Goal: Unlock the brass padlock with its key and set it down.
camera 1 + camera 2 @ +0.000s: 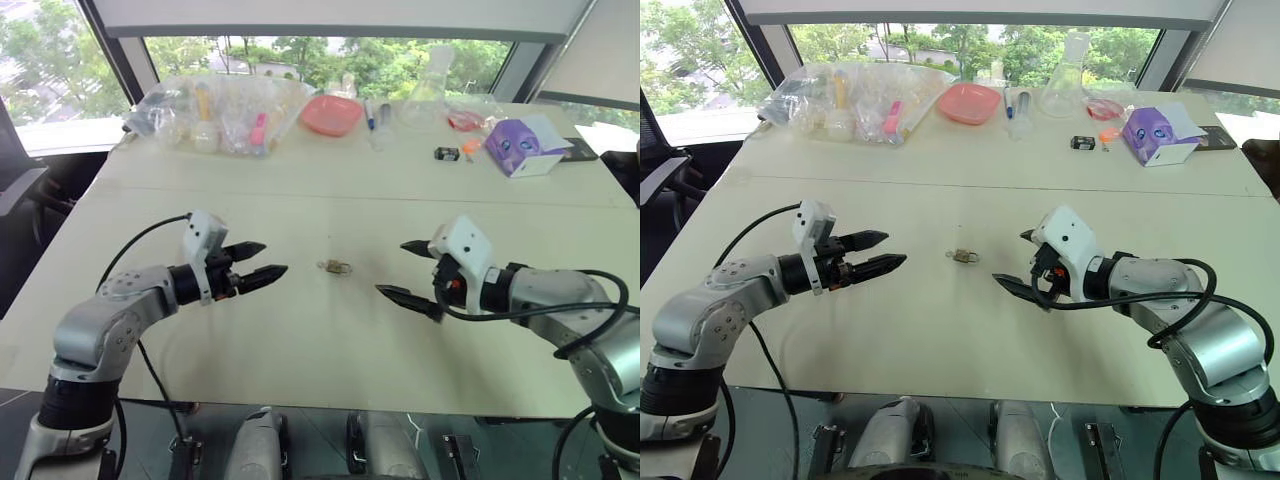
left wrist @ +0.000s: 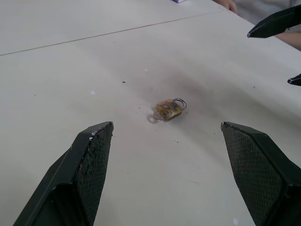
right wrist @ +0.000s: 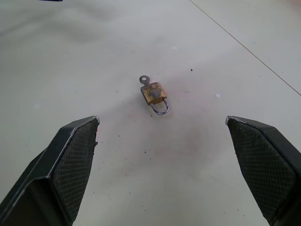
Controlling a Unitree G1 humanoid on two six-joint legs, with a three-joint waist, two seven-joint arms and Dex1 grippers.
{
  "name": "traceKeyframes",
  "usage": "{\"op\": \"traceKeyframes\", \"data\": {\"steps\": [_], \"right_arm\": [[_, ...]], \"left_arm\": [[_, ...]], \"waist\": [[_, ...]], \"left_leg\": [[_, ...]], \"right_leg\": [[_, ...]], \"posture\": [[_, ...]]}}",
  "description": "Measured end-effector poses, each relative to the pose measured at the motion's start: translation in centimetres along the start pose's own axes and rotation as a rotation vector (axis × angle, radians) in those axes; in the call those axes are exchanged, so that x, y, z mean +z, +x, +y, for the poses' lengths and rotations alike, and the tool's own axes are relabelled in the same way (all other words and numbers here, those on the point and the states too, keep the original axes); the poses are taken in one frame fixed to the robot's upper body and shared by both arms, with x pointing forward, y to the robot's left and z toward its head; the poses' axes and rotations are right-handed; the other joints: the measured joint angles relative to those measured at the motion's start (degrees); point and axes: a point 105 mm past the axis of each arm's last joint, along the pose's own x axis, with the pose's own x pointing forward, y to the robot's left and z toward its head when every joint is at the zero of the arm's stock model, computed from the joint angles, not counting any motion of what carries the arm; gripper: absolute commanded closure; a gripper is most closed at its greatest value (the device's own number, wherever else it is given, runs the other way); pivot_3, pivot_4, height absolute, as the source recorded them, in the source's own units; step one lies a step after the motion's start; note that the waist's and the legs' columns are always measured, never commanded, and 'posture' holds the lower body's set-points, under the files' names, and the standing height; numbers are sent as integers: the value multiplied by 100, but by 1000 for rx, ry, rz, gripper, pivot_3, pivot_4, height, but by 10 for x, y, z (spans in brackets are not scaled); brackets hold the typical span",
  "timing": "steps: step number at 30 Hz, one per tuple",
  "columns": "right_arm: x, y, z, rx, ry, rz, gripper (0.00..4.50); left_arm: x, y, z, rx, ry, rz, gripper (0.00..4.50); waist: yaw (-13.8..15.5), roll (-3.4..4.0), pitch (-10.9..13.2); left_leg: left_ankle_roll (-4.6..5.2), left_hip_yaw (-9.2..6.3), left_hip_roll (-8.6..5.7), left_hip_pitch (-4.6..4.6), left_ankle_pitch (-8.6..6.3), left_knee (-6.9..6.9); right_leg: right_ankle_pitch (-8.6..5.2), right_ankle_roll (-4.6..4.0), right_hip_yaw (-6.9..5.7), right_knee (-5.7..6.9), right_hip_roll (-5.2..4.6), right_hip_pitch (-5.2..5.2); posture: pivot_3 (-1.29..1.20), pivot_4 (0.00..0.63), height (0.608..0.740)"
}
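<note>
Left gripper (image 1: pixel 263 261): fingers spread wide, empty, held above the table and pointing inward at the padlock from the robot's left.
Right gripper (image 1: pixel 407 270): fingers spread wide, empty, pointing inward at the padlock from the robot's right, held clear of the table.
Brass padlock (image 3: pixel 154 93): lies flat on the table between the two grippers, apart from both; dull gold body, thin silvery shackle loop at one end.
Key (image 3: pixel 143 80): its small round head pokes out at the end of the padlock opposite the shackle, touching the body; whether it sits in the keyhole I cannot tell.
Table (image 1: pixel 300 330): pale, with a seam running across it beyond the padlock.
Far edge, robot's left: clear plastic bags (image 1: pixel 215 110) with small items inside.
Far edge, middle: pink dish (image 1: pixel 332 114), with a glass flask (image 1: pixel 1066 66) further to the right.
Far edge, robot's right: purple and white box (image 1: pixel 525 146), and beside it a small black-and-orange gadget (image 1: pixel 455 152).
</note>
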Motion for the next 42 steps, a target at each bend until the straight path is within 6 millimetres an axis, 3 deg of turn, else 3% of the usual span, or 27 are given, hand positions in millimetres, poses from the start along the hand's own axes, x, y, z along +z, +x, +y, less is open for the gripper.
{"op": "traceKeyframes", "data": {"steps": [31,36,42], "right_arm": [[8,2,-13,-34,-13,19,0],[14,25,-18,41,-20,84,0],[14,77,-8,200,-80,133,0]], "left_arm": [[2,-5,10,0,41,52,712],[14,-19,9,-113,180,176,712],[18,-27,0,-243,208,239,712]], "waist": [[2,0,0],[-93,3,2],[-118,6,4]], "left_leg": [[-1,2,0,0,0,1],[-1,5,1,-1,0,-3],[-2,10,2,-8,1,-4]], "right_leg": [[0,0,-1,1,1,-1],[-5,-10,0,4,2,-9],[0,-2,0,4,5,-19]], "posture": [[0,150,733],[0,150,733],[0,150,733]]}}
